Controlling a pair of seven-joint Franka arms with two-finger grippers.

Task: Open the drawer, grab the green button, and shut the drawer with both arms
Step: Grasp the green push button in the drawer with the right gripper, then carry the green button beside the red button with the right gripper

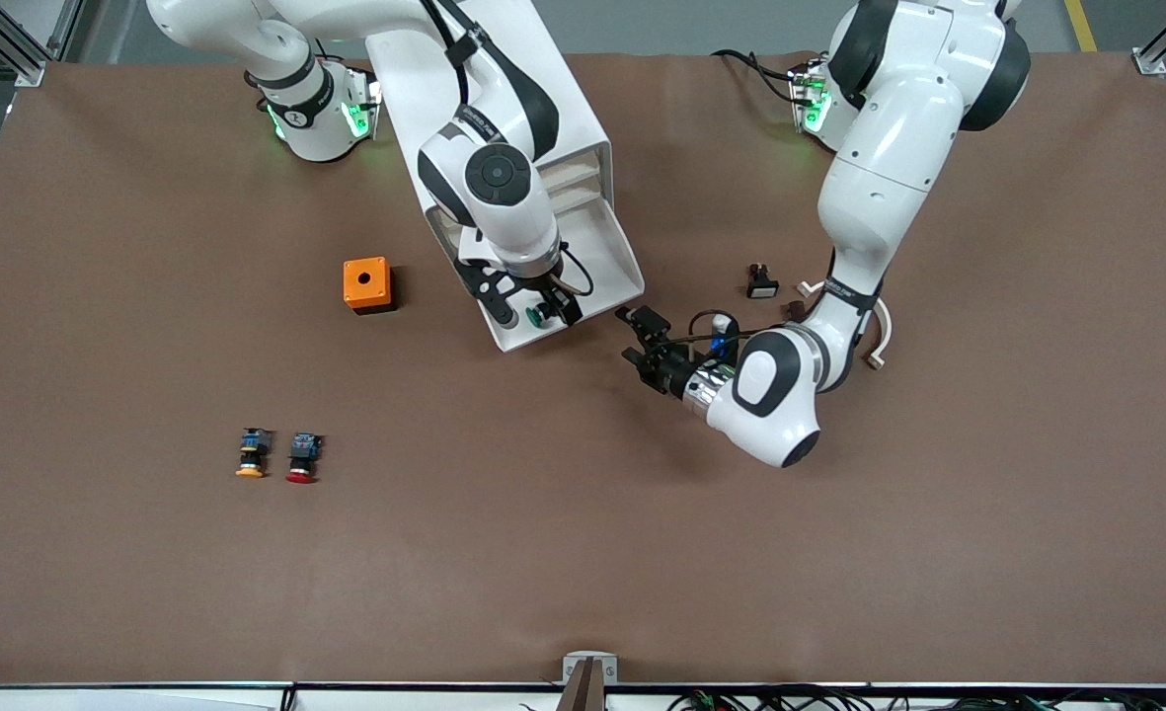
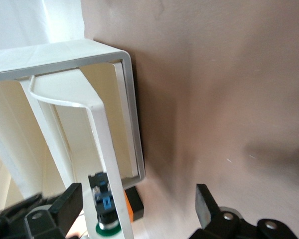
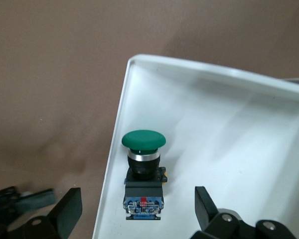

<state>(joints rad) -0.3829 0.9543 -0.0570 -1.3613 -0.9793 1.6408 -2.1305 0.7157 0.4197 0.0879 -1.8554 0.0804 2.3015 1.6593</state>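
The white cabinet stands at the robots' side of the table, and its lowest drawer is pulled out toward the front camera. The green-capped button lies on its side in the drawer by the front lip. My right gripper is over it, open, with one finger on each side of the button and not touching it. The drawer's floor shows around it. My left gripper is open and empty just outside the drawer's front corner; its view shows the drawer's lip and the button.
An orange box with a hole sits beside the drawer toward the right arm's end. An orange-capped button and a red-capped button lie nearer the front camera. A small black-and-white part and white hooks lie by the left arm.
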